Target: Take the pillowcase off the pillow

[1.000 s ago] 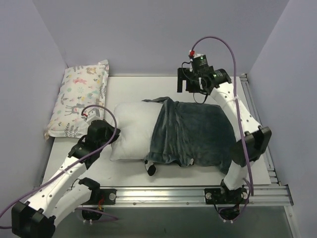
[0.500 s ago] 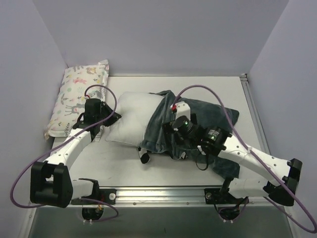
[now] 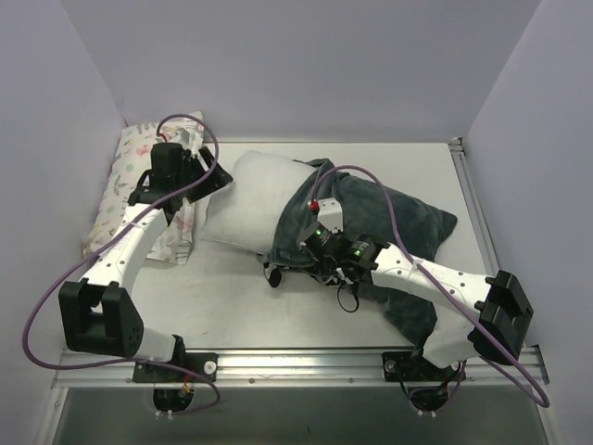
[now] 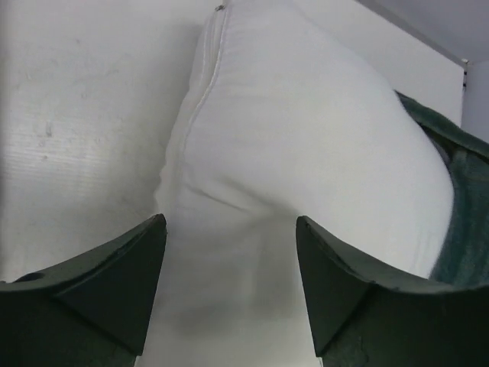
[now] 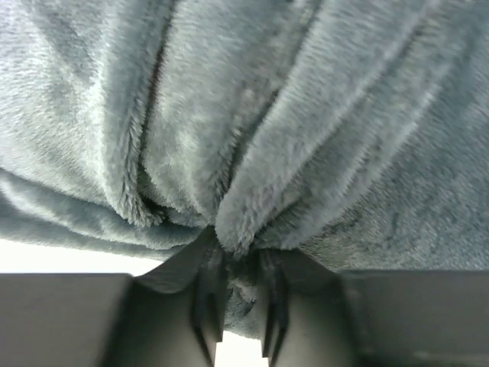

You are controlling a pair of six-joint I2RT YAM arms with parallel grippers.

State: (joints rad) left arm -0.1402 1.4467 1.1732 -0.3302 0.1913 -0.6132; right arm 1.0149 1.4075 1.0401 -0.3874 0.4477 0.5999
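Top view only: pillow aslant on the table, left half bare, right half sheathed in the grey-green pillowcase. Small black-and-white piece dangling at the near hem. Animal-print pillow at far left, partly under the left arm.

Left wrist view only: left gripper released, fingers spread either side of the bare white end. Contact not discernible.

Right wrist view only: right gripper clenched on a bunched fold of plush, fabric gathered into ridges above the jaws.
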